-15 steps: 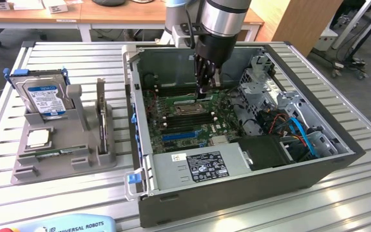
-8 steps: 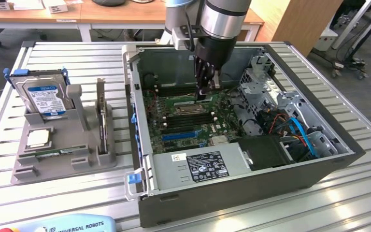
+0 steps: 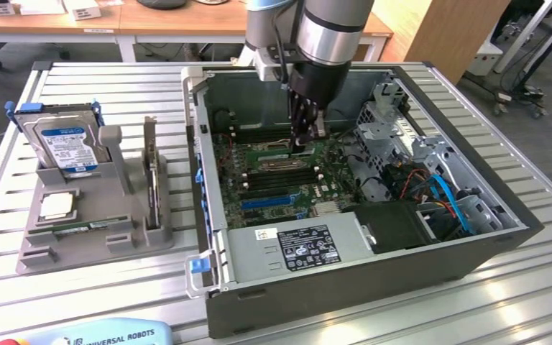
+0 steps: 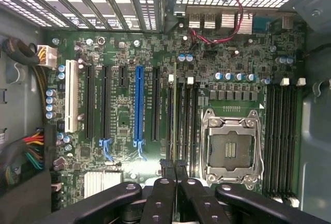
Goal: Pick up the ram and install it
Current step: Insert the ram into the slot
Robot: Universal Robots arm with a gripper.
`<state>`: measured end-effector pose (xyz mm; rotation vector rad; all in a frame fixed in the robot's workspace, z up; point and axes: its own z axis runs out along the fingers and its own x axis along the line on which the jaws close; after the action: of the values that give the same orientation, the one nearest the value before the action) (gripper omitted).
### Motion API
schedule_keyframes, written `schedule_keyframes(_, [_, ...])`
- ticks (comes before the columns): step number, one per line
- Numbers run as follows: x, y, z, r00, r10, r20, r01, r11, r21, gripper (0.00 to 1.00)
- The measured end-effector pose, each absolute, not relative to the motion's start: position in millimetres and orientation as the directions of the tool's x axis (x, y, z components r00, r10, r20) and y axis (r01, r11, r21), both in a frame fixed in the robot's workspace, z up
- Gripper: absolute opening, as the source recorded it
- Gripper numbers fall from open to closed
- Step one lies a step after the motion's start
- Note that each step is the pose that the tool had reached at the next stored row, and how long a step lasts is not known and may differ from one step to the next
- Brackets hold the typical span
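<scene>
Ram (image 4: 174, 110) reaches you in the wrist view as a thin green line, seen edge-on. It runs out from the fingertips among the black memory slots just beside the CPU socket (image 4: 231, 144). You cannot tell whether it sits in a slot or hangs just above one. The gripper (image 4: 174, 166) has its jaws drawn narrow, pinched on the ram, and the part under the fingers is hidden. The black finger links cover the motherboard's (image 4: 124, 125) edge nearest them. The blue slot (image 4: 138, 105) lies apart from the ram, with black slots between.

In the exterior view the gripper (image 3: 305, 140) stands upright inside the open case (image 3: 353, 287), low over the middle of the board. There the ram shows as a green strip reaching out on both sides of the fingertips. The arm's upper part is cut off at the picture's edge.

The hard drive (image 3: 65, 144) stands in a grey holder (image 3: 94, 215) on the worktop (image 3: 506, 302), beside the case on the exterior view's left. A blue pendant (image 3: 113, 334) at the worktop's near edge is cut off.
</scene>
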<state>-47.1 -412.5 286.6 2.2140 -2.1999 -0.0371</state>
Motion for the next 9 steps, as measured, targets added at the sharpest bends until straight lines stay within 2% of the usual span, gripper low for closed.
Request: schedule_keyframes(9, [-47.1, -412.5, 277.1, 0.006, -1.000, -0.003, -0.999, -0.007, 0.031, 0.11])
